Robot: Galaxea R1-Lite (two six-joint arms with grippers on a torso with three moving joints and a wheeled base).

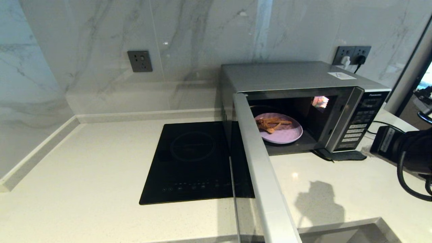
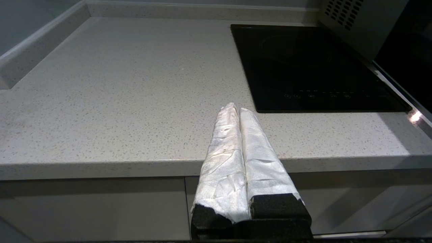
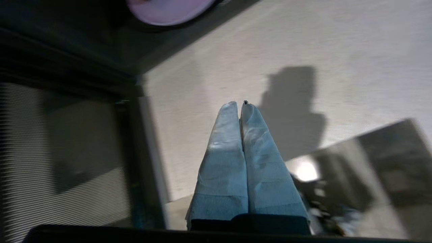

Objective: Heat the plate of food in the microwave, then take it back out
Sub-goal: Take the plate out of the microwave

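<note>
The microwave (image 1: 290,76) stands at the back right of the counter with its door (image 1: 260,168) swung wide open toward me. Inside on the floor of the cavity sits the plate of food (image 1: 285,136), lavender, with a brown piece and fries (image 1: 270,125) on it. My right arm (image 1: 405,148) is at the right edge, in front of the button panel and apart from the plate. The right gripper (image 3: 239,104) is shut and empty above the bare counter, with the plate's rim (image 3: 168,11) farther off. The left gripper (image 2: 235,108) is shut and empty over the counter's front edge.
A flat black hob (image 1: 195,162) lies left of the microwave, partly under the open door. A cable (image 1: 384,123) runs from the wall sockets (image 1: 352,54) past the microwave's right side. A recessed basin (image 1: 354,233) sits at the front right. The marble wall closes the back.
</note>
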